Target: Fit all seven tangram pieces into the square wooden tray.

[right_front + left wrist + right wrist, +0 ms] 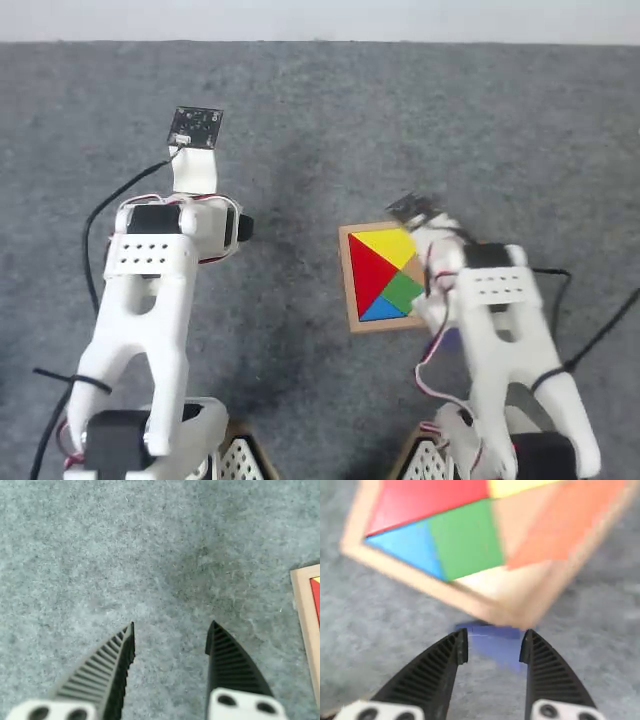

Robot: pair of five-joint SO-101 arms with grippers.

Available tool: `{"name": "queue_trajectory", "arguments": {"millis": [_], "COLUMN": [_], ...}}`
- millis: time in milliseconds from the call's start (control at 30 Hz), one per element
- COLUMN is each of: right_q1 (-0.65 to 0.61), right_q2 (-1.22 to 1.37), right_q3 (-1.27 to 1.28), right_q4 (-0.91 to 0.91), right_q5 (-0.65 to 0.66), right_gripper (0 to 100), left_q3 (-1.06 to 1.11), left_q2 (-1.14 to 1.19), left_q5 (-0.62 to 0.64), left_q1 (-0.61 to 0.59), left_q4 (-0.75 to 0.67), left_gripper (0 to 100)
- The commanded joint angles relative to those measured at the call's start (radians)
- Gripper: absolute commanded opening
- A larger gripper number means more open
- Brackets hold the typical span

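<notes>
With my right pincer (493, 642) closed on the flat violet-blue tangram piece (495, 649), holding it above the grey tabletop (380, 630) just outside the square wooden tray (485, 604), I judge this the carrying step: next I must seat it in the tray's bare corner.

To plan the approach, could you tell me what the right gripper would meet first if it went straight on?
Most likely the wooden tray's rim; the blue-violet piece is already in the right gripper's fingers. Depth is unclear.
</notes>
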Motion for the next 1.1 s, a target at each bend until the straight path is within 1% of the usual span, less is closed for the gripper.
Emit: {"name": "queue_trajectory", "arguments": {"millis": [0,100,200,300,400,500,633,733,833,1067], "right_q1": [0.14,0.219,0.223,0.214,0.157,0.059,-0.077,-0.12,-0.074,0.213], "right_q2": [-0.001,-0.001,-0.001,-0.012,-0.012,-0.012,-0.012,-0.001,-0.001,0.001], "right_q3": [-0.083,-0.101,-0.087,-0.058,-0.032,0.006,0.049,0.097,0.144,0.15], "right_q4": [-0.033,-0.042,-0.031,0.025,0.073,0.074,0.056,0.004,-0.041,-0.116], "right_q5": [-0.014,-0.021,-0.011,0.057,0.101,0.1,0.018,-0.018,-0.011,0.16], "right_gripper": [18.4,18.4,18.6,18.4,18.4,18.6,18.6,18.6,18.6,18.6], "left_q3": [-0.004,-0.004,-0.004,-0.004,-0.004,-0.002,-0.002,-0.002,-0.002,-0.002], "left_q2": [-0.035,-0.035,-0.035,-0.035,-0.035,-0.035,-0.035,-0.035,-0.035,-0.035], "left_q5": [-0.006,-0.006,-0.006,-0.006,-0.006,-0.006,-0.009,-0.011,-0.011,-0.008], "left_q1": [0.003,0.005,0.005,0.005,0.005,0.005,0.005,0.005,0.003,0.003], "left_q4": [-0.025,-0.025,-0.025,-0.025,-0.026,-0.04,-0.04,-0.04,-0.04,-0.038], "left_gripper": [23,23,23,23,23,23,23,23,23,23]}}
